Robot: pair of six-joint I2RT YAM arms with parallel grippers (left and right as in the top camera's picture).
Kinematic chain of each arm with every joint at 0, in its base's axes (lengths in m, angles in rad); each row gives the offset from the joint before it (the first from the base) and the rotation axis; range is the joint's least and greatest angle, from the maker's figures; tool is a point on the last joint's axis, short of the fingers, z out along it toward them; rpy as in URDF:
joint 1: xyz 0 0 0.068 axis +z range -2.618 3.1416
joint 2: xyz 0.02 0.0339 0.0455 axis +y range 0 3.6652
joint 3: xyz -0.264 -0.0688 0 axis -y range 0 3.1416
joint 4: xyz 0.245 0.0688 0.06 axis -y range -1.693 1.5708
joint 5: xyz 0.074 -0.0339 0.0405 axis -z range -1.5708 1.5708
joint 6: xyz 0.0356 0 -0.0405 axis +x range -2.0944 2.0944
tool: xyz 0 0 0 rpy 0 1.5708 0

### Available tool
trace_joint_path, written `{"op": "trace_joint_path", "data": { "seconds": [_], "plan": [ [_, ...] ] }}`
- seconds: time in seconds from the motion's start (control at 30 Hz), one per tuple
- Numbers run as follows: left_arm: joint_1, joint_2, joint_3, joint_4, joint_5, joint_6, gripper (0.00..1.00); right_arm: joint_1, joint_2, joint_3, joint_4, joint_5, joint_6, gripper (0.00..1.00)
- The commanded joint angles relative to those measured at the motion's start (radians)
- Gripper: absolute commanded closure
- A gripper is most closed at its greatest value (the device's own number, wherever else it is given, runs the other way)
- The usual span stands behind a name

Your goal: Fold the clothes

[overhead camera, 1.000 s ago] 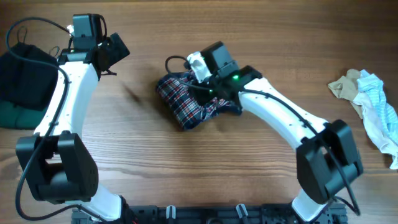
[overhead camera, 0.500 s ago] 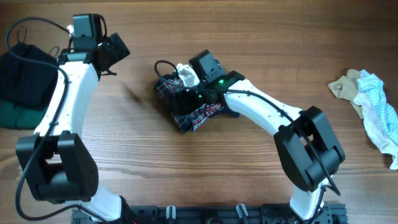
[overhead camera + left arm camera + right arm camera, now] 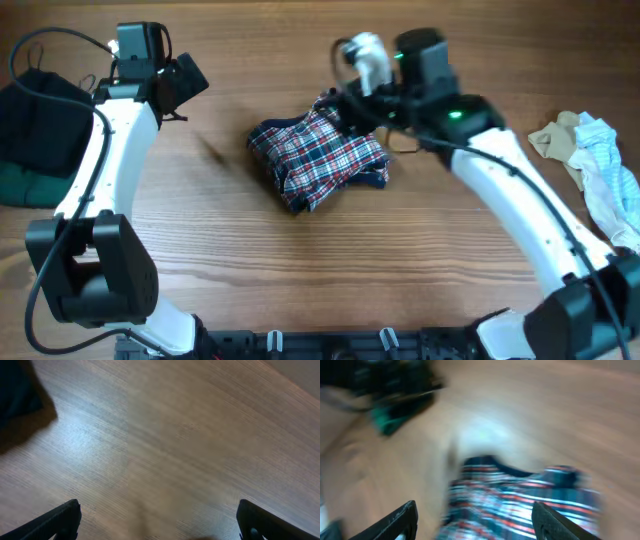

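Note:
A red, navy and white plaid garment with navy trim lies bunched in a rough fold at the table's middle. My right gripper hovers over its far right edge, open, with nothing between its fingers. The right wrist view is blurred. It shows the plaid cloth below the open gripper and apart from it. My left gripper stands open at the far left, well away from the plaid piece. In the left wrist view the gripper has only bare wood under it.
A pile of dark and green clothes sits at the left edge, and its dark corner shows in the left wrist view. A beige piece and a light blue and white piece lie crumpled at the right edge.
My right gripper has opened, let go of the plaid garment, and risen back to the right. The garment now lies spread flatter. The left arm has not moved.

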Motion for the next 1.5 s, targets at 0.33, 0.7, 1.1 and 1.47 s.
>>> {"op": "trace_joint_path", "data": {
  "seconds": [0.33,0.7,1.1,1.47],
  "plan": [
    [-0.278,-0.035,0.013,0.117,0.401,0.314,0.65,-0.279,0.018,0.005,-0.169,0.379,-0.025,0.96],
    [-0.629,0.203,0.002,-0.049,0.099,0.496,0.96,-0.285,0.146,-0.002,-0.169,0.371,-0.058,0.96],
    [-0.577,0.171,0.153,-0.043,0.061,0.404,0.94,-0.284,0.08,0.002,-0.167,0.183,-0.104,0.96],
    [-0.49,0.19,0.009,-0.182,0.055,0.282,0.92,-0.122,0.249,-0.002,-0.079,0.05,-0.133,0.96]
  ]
}}
